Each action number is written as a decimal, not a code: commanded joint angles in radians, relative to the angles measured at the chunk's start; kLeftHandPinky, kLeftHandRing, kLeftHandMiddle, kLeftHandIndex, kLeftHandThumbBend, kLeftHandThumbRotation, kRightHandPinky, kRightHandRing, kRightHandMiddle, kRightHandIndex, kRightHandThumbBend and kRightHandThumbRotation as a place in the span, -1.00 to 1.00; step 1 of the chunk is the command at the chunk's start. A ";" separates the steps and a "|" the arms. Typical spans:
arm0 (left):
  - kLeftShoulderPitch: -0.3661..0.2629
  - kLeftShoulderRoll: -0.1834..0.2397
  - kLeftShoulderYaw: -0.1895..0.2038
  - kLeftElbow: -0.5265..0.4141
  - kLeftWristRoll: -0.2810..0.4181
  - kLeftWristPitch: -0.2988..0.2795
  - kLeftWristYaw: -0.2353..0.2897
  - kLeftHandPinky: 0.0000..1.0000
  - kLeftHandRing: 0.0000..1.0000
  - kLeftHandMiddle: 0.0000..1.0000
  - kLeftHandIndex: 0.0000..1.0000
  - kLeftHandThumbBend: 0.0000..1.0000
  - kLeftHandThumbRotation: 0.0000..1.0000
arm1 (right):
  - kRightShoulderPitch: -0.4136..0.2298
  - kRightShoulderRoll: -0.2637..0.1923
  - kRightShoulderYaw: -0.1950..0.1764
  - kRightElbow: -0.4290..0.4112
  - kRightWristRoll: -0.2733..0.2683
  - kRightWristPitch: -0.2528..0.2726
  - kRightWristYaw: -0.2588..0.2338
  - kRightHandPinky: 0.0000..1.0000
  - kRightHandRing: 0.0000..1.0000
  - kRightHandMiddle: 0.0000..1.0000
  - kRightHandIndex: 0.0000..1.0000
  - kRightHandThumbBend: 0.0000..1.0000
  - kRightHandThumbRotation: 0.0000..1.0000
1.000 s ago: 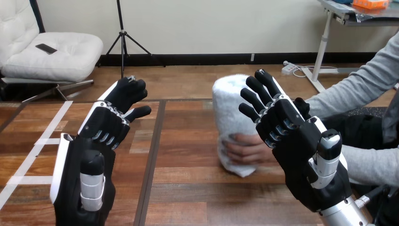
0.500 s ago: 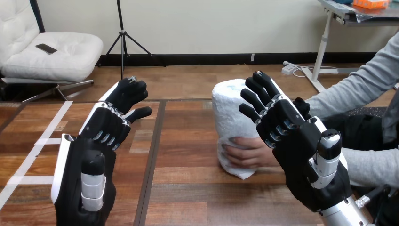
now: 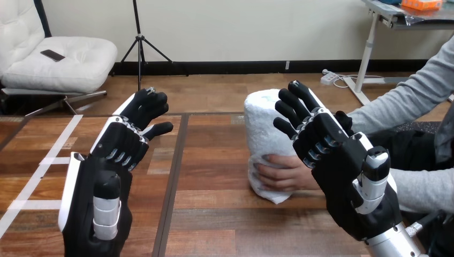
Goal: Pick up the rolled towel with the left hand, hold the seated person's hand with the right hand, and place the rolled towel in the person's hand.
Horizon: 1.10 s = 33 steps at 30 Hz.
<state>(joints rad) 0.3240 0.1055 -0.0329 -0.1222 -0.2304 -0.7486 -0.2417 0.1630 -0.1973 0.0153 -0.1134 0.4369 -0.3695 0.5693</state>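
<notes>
A white rolled towel (image 3: 262,136) stands upright on the wooden table (image 3: 214,214), right of centre. The person's hand (image 3: 281,172) grips its lower part from the right. My right hand (image 3: 326,150) is raised in front of the towel's right side, fingers relaxed and slightly bent, holding nothing, and it hides part of the towel and the person's wrist. My left hand (image 3: 123,142) is raised at the left, well apart from the towel, fingers loosely bent and empty.
White tape lines (image 3: 40,171) cross the table's left part. A dark seam (image 3: 174,176) runs down the tabletop between my hands. The person's grey sleeve (image 3: 423,184) lies along the table's right edge.
The person's hand has kept the towel in about the same place. Both my hands have stayed nearly still.
</notes>
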 commanded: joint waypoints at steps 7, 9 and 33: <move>-0.021 -0.032 -0.009 -0.001 0.008 0.000 0.008 0.51 0.70 0.68 0.68 0.65 0.98 | -0.056 -0.001 -0.025 -0.025 0.007 0.001 0.006 1.00 0.95 0.94 0.92 1.00 1.00; -0.020 -0.032 -0.009 -0.003 0.009 0.001 0.010 0.51 0.69 0.68 0.68 0.65 0.98 | -0.055 -0.001 -0.026 -0.028 0.008 0.006 0.005 1.00 0.95 0.93 0.91 1.00 1.00; -0.020 -0.027 -0.014 -0.005 -0.008 0.001 0.004 0.49 0.69 0.68 0.68 0.65 0.96 | -0.063 0.001 -0.037 -0.023 0.014 0.013 0.022 0.95 0.91 0.90 0.88 1.00 1.00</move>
<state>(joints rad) 0.3235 0.1055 -0.0359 -0.1222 -0.2288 -0.7466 -0.2348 0.1620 -0.1981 -0.0049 -0.1134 0.4359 -0.3569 0.5881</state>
